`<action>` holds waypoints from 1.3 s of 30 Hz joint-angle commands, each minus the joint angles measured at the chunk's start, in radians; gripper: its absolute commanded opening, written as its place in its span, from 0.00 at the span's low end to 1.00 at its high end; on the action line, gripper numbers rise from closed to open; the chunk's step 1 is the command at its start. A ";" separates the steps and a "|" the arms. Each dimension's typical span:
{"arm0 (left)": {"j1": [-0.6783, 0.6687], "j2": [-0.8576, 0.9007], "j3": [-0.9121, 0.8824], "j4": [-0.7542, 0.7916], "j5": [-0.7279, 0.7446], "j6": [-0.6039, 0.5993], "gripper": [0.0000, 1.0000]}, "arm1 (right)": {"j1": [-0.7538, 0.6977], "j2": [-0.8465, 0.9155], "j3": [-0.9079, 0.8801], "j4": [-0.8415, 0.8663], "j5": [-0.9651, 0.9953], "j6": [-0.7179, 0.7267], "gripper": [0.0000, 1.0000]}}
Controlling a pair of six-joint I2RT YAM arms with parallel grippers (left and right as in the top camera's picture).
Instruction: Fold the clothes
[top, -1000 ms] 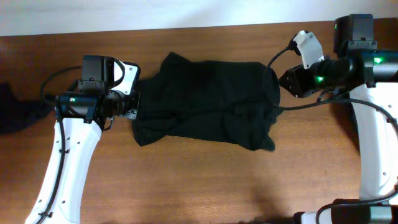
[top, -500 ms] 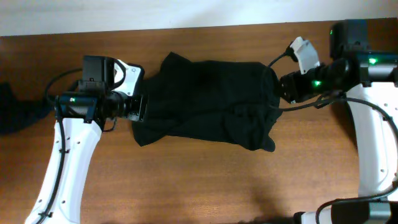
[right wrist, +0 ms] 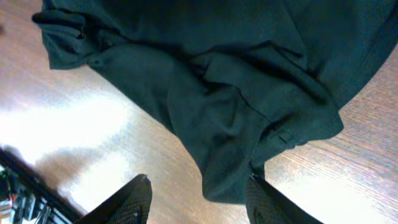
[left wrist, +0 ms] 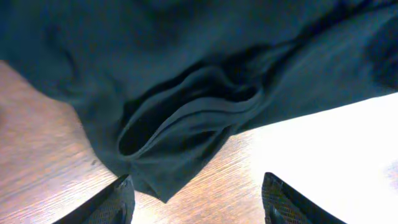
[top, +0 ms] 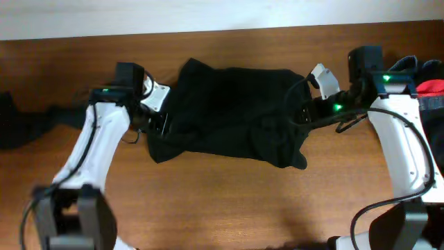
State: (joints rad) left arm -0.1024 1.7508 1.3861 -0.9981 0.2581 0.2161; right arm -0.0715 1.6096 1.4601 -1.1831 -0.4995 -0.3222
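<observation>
A large black top (top: 229,111) of the clothes lies crumpled across the middle of the wooden table. My left gripper (top: 161,119) is at its left edge and my right gripper (top: 305,109) at its right edge. In the left wrist view the left gripper (left wrist: 198,202) stands open, with a folded corner of the top (left wrist: 163,180) lying below the fingertips, unclamped. In the right wrist view the right gripper (right wrist: 199,200) is open too. A lobe of the top (right wrist: 227,174) lies on the table, well below its fingers.
More dark clothes (top: 17,123) lie at the table's left edge. A red garment (top: 431,87) and a dark one (top: 406,65) sit at the right edge behind the right arm. Bare wood (top: 229,201) spreads in front of the black top.
Both grippers have moved in toward the top's two ends and opened wider. The left arm swung down and right, the right arm slid left. The top has barely shifted.
</observation>
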 commanded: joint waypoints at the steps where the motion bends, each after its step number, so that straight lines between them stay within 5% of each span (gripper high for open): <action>1: 0.005 0.090 0.004 0.002 -0.004 0.024 0.65 | -0.008 0.003 -0.039 0.038 -0.003 0.075 0.50; 9: 0.004 0.153 0.004 0.006 -0.148 -0.045 0.65 | -0.007 0.003 -0.093 0.088 0.066 0.160 0.48; 39: 0.004 0.153 0.004 0.101 -0.150 -0.047 0.65 | -0.008 0.003 -0.148 0.136 0.066 0.159 0.48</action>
State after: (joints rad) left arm -0.1024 1.9003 1.3861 -0.8944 0.1150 0.1780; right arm -0.0715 1.6096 1.3224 -1.0500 -0.4423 -0.1635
